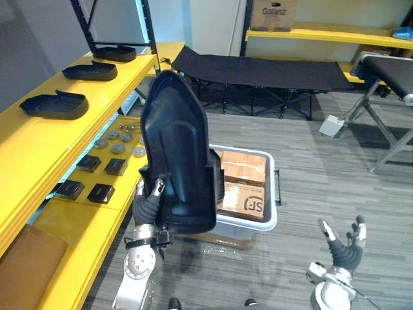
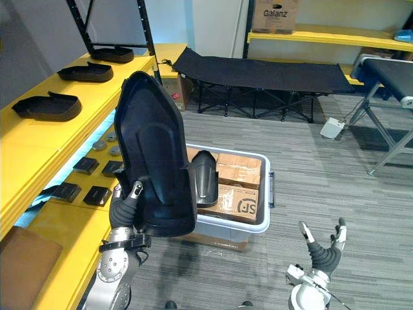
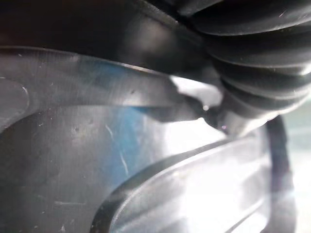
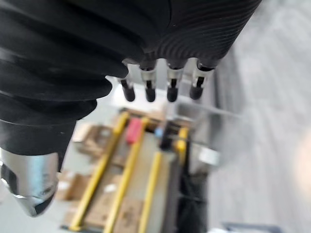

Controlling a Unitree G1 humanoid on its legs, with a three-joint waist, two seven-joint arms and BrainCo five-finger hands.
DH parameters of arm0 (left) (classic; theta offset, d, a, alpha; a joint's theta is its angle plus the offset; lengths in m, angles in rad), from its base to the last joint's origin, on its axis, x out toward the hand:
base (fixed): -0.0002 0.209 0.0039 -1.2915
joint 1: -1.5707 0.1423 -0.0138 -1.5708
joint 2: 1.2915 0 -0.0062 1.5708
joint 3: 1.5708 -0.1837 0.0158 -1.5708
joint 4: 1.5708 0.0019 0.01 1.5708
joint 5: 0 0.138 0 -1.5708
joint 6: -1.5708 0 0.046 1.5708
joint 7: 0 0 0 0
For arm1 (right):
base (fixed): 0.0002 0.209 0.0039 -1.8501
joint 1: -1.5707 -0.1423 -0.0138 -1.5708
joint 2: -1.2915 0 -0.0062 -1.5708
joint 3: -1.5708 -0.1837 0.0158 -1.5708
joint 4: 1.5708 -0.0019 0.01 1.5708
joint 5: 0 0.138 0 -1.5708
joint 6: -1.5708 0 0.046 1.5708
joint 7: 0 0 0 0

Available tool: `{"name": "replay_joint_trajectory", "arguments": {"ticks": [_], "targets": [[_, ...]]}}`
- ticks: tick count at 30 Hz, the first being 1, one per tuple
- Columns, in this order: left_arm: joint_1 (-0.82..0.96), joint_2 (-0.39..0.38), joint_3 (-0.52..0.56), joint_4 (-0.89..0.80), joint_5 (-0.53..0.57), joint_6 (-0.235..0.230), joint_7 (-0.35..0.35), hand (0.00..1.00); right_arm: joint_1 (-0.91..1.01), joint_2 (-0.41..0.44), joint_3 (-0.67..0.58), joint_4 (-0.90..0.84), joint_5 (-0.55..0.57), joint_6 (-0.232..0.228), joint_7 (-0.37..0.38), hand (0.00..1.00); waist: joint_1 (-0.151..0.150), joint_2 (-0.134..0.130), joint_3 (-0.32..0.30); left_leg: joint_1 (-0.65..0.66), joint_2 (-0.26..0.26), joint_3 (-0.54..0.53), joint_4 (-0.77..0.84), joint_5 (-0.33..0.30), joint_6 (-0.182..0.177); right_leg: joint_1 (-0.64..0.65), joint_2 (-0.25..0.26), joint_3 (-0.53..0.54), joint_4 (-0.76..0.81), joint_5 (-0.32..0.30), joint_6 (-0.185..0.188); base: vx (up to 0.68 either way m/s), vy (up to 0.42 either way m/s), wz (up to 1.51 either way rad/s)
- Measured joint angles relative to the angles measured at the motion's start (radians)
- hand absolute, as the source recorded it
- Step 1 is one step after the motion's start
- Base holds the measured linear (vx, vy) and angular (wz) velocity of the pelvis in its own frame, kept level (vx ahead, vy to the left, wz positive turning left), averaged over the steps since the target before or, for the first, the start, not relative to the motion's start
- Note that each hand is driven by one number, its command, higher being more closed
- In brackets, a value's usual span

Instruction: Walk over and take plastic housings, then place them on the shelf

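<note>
Housing [image 1: 177,155] lifted, not yet shelved: your left robot hand [image 1: 150,205] grips its lower edge, holding it upright. Yellow shelf [image 1: 39,139], left of that hand, already carries three others. Your right robot hand [image 1: 347,248] hangs open, empty.

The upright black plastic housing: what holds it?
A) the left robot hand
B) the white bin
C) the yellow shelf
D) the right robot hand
A: the left robot hand grips the housing at its lower edge, while the right robot hand is open and empty.
</note>
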Motion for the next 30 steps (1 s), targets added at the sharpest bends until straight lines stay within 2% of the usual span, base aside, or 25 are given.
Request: {"name": "replay_joint_trajectory", "arguments": {"ticks": [2,5,8,10,11,13,17,20,23,25,26,29,30], "targets": [[0.011,0.0,-0.004,0.0,0.001,0.0,0.01,1.0,-0.008,-0.001,0.02,0.008,0.012,0.002,0.025,0.0,0.002,0.0,0.0,0.0,0.0,-0.001,0.002,-0.001,-0.001,0.001,0.0,-0.002,0.0,0.0,0.0,0.04,0.002,0.03],[0.012,-0.001,0.007,-0.008,0.002,0.0,0.068,1.0,-0.055,-0.007,0.058,0.028,0.073,0.001,0.076,0.0,0.009,-0.001,0.001,-0.002,-0.004,-0.019,0.002,-0.001,0.0,0.013,-0.005,-0.025,-0.001,0.0,0.0,0.02,0.005,0.18],[0.041,-0.033,0.083,-0.07,0.005,0.0,0.128,1.0,-0.137,-0.018,0.108,0.061,0.089,0.001,0.117,0.0,0.033,-0.003,0.003,-0.007,-0.011,-0.065,0.002,-0.001,0.0,0.041,-0.008,-0.07,-0.009,0.0,0.001,0.01,-0.002,0.43],[0.074,-0.058,0.166,-0.132,0.009,0.0,0.178,1.0,-0.211,-0.037,0.164,0.094,0.086,0.003,0.141,0.0,0.07,-0.003,0.003,-0.027,-0.02,-0.124,0.002,0.007,0.002,0.065,-0.011,-0.133,-0.017,-0.003,0.004,0.0,-0.006,0.74],[0.085,-0.067,0.193,-0.145,0.01,0.0,0.183,1.0,-0.231,-0.043,0.177,0.104,0.084,0.004,0.148,0.0,0.08,-0.003,0.003,-0.031,-0.023,-0.141,0.002,0.009,0.002,0.073,-0.012,-0.148,-0.019,-0.004,0.005,0.01,-0.008,0.86],[0.128,-0.099,0.293,-0.185,0.01,0.0,0.201,1.0,-0.313,-0.066,0.22,0.138,0.045,0.005,0.148,0.0,0.12,-0.006,0.02,-0.035,-0.041,-0.21,0.002,0.02,0.009,0.113,-0.02,-0.222,-0.02,-0.009,0.012,0.01,-0.005,0.9],[0.192,-0.135,0.413,-0.218,0.008,-0.012,0.193,1.0,-0.461,-0.092,0.245,0.188,0.006,0.002,0.117,0.0,0.2,-0.018,0.046,-0.043,-0.067,-0.274,-0.002,0.031,0.014,0.149,-0.036,-0.296,-0.012,-0.027,0.017,-0.02,0.005,0.56],[0.215,-0.158,0.459,-0.219,0.003,-0.033,0.157,1.0,-0.552,-0.094,0.258,0.188,0.007,0.0,0.097,0.0,0.229,-0.024,0.05,-0.052,-0.077,-0.291,-0.002,0.035,0.018,0.145,-0.048,-0.306,0.006,-0.039,0.014,-0.02,0.018,0.26],[0.209,-0.153,0.46,-0.229,0.005,-0.042,0.119,1.0,-0.583,-0.093,0.269,0.187,0.005,0.003,0.106,0.0,0.226,-0.032,0.056,-0.057,-0.085,-0.303,-0.003,0.032,0.022,0.136,-0.058,-0.305,0.037,-0.076,0.003,-0.02,0.015,0.17],[0.178,-0.141,0.453,-0.237,0.012,-0.042,0.067,1.0,-0.573,-0.101,0.271,0.183,-0.037,0.034,0.108,0.0,0.197,-0.041,0.066,-0.079,-0.094,-0.371,-0.002,0.047,0.027,0.121,-0.045,-0.275,0.087,-0.127,-0.008,-0.03,-0.05,0.7],[0.166,-0.139,0.449,-0.236,0.013,-0.042,0.054,1.0,-0.563,-0.105,0.268,0.178,-0.039,0.045,0.108,0.0,0.191,-0.041,0.07,-0.085,-0.097,-0.391,-0.002,0.055,0.027,0.123,-0.04,-0.272,0.092,-0.133,-0.009,-0.03,-0.086,0.85],[0.113,-0.121,0.431,-0.235,0.023,-0.043,0.028,1.0,-0.502,-0.111,0.206,0.155,-0.029,0.062,0.138,0.0,0.189,-0.033,0.084,-0.114,-0.105,-0.449,0.001,0.086,0.019,0.137,-0.024,-0.33,0.099,-0.137,-0.011,-0.03,-0.077,0.8],[0.096,-0.105,0.42,-0.235,0.023,-0.044,0.018,1.0,-0.451,-0.109,0.155,0.124,-0.029,0.063,0.158,0.0,0.178,-0.027,0.087,-0.14,-0.094,-0.399,-0.003,0.064,0.047,0.15,-0.022,-0.384,0.1,-0.134,0.0,-0.06,-0.054,0.94]]}}
